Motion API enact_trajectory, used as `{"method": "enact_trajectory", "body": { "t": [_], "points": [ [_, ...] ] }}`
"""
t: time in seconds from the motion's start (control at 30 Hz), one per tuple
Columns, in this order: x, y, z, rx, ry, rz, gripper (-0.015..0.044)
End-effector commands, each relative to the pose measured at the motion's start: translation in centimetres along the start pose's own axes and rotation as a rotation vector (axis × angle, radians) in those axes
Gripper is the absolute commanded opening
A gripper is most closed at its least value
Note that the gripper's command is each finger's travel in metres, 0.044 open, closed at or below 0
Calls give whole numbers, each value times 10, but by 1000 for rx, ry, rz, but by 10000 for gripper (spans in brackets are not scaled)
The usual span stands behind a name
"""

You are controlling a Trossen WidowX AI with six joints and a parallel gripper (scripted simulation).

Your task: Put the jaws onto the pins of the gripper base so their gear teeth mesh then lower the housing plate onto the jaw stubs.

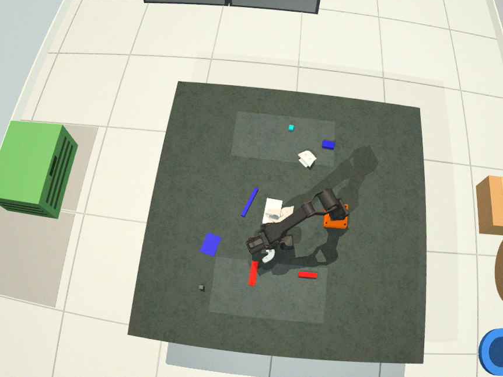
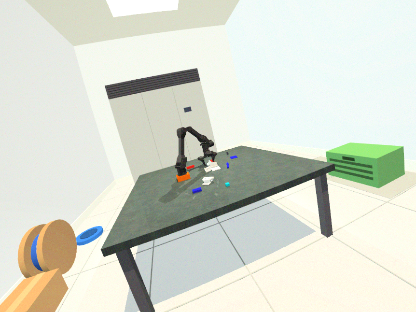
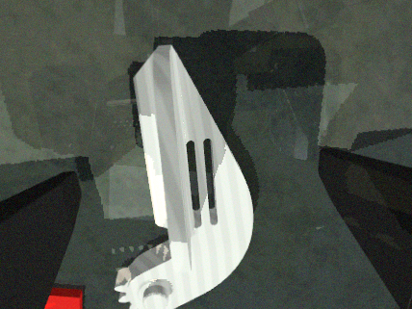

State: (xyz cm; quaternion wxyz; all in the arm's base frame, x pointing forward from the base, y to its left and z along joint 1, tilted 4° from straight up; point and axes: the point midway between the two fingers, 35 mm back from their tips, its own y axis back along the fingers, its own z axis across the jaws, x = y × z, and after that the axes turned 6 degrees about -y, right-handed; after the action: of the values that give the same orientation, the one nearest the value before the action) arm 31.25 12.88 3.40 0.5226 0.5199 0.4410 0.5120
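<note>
My gripper (image 2: pixel 208 163) (image 3: pixel 201 171) is open and empty, pointing down over a loose white jaw (image 1: pixel 268 256) (image 3: pixel 231 209). The jaw lies between the fingers in the wrist view, untouched, with two slots and an upright wall. Its toothed, holed end is at the bottom and is partly cut off. A white blocky part (image 1: pixel 273 203) (image 2: pixel 215 168) stands mid-table, with a pale flat part (image 1: pixel 287 213) (image 2: pixel 207 169) against it; I cannot tell which parts these are. Another white part (image 1: pixel 307 157) (image 2: pixel 207 180) with small holes lies apart. Pins and any meshing are too small to see.
On the dark table (image 1: pixel 377 310) (image 2: pixel 263 173), a red bar (image 1: pixel 252 274) lies near the jaw and another red bar (image 1: pixel 307 275) farther right. A blue stick (image 1: pixel 249 202), blue plate (image 1: pixel 210 243), blue block (image 1: pixel 328 145) and cyan cube (image 1: pixel 290 128) lie around. The orange arm base (image 1: pixel 335 222) is right.
</note>
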Motion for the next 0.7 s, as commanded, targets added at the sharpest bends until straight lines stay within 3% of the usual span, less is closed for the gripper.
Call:
{"method": "enact_trajectory", "body": {
  "t": [0.0,0.5,0.67],
  "points": [
    [1,-1,0,1,-1,3,440],
    [1,-1,0,1,-1,3,440],
    [0,-1,0,0,0,0,309]
  ]
}}
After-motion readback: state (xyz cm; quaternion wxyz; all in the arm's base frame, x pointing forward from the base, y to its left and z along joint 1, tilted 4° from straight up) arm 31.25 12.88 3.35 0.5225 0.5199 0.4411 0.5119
